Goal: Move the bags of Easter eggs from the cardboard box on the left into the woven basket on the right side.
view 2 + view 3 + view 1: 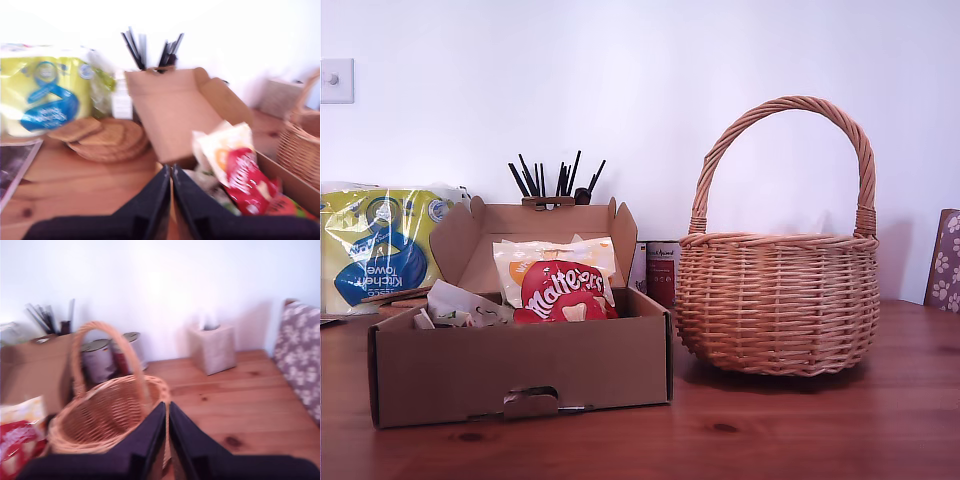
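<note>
Wooden table (770, 440); bags of Easter eggs (563, 290) in cardboard box (520, 375)

Ext. view sits low, near table (800, 440) level, facing the far wall, box (520, 370) on its left, basket (778, 300) on its right. 1st wrist cam looks down over the box (170, 115) from above; 2nd over the basket (107, 410). All three share box & basket.

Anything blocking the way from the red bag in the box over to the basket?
Nothing lies between them on the table: the cardboard box and woven basket stand side by side. The red bag must clear the box's side wall, then the basket's rim, avoiding the tall arched handle. The basket looks empty in the second wrist view.
</note>
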Tool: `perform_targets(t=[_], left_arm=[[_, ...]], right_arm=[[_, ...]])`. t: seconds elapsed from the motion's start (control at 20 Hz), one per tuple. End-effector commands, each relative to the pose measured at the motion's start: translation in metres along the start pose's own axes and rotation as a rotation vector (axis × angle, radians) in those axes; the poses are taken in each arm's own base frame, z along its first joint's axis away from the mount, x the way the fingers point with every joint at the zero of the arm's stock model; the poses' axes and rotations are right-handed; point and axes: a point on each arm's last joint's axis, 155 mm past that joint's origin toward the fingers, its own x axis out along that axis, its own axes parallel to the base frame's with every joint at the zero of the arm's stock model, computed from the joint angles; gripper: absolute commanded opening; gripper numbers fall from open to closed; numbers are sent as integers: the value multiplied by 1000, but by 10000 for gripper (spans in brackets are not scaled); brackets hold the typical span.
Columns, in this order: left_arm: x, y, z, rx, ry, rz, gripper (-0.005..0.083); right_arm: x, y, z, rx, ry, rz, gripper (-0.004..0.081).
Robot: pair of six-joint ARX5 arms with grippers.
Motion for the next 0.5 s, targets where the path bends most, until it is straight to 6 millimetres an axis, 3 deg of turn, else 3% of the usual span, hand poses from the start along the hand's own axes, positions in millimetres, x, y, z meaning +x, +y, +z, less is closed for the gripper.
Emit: perform_targets(t=[0.0,0.15,0.45], left_arm=[[3,-7,-4,18,74,-32,-24],[11,-17,-2,11,223,-75,-23],[38,-57,1,181,515,-267,-22]], right_arm=[[-2,16,3,5,47,74,-12],[-11,40,13,19,167,165,-12],[-29,66,19,29,480,236,-12]])
